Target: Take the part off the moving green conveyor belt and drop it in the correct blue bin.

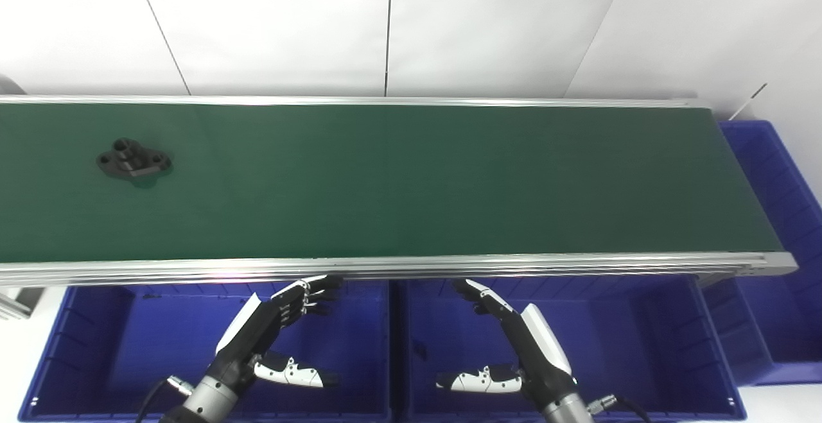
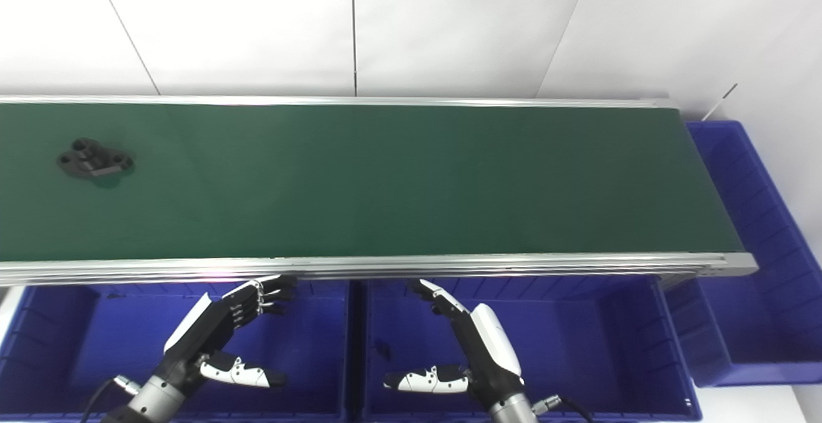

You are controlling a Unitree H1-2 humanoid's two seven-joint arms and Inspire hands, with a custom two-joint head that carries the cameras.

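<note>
A black flat metal part (image 1: 133,160) with holes lies on the green conveyor belt (image 1: 411,179) at its far left; it also shows in the right eye view (image 2: 95,159). My left hand (image 1: 276,330) is open and empty, hovering over the left blue bin (image 1: 96,339) just below the belt's near rail. My right hand (image 1: 507,339) is open and empty over the middle blue bin (image 1: 642,339). Both hands are far from the part.
A third blue bin (image 1: 780,217) stands at the belt's right end. An aluminium rail (image 1: 411,267) edges the belt's near side, just beyond my fingertips. A white wall stands behind the belt.
</note>
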